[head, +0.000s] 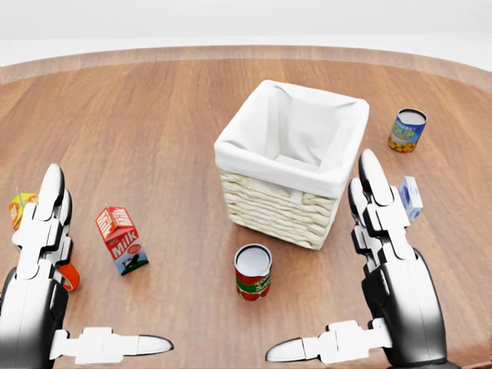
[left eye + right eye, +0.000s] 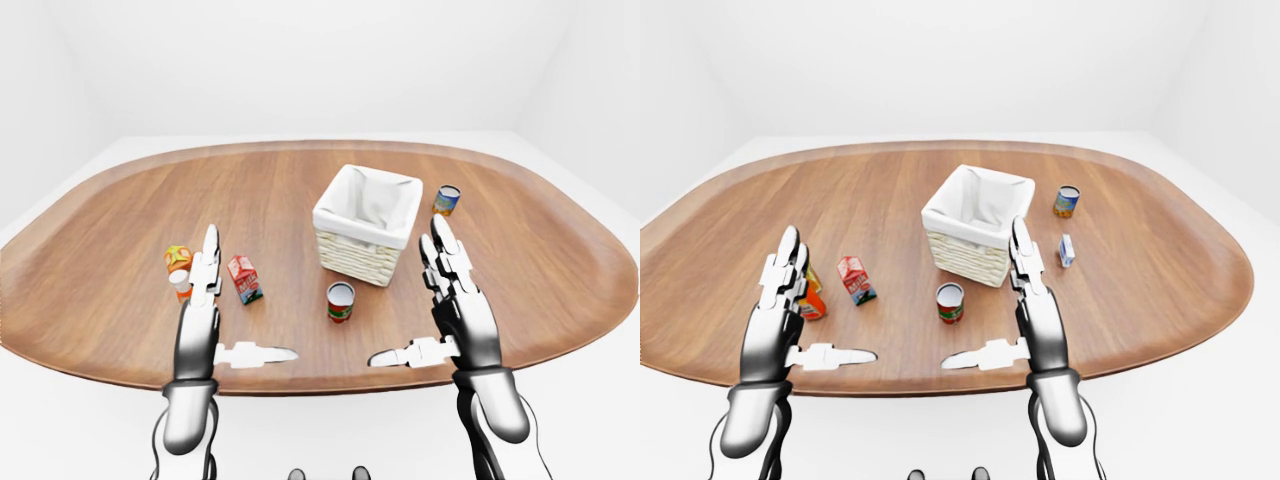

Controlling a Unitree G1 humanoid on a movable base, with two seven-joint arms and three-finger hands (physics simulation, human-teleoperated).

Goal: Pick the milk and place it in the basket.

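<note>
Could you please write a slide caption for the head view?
Both open hands hover short of the milk carton, lined basket and red can.

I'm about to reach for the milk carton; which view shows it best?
The head view: the milk carton is largest there, label readable, clear of the open left hand. The eye views show it small. In the left-eye view it stands just right of the left hand's fingertips; in the right-eye view farther right.

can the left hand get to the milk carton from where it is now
Probably yes. The left hand is open and hovers just left of the milk carton in the head view, with part of the orange bottle showing between them. The orange bottle sits behind the hand, not in its path.
</note>
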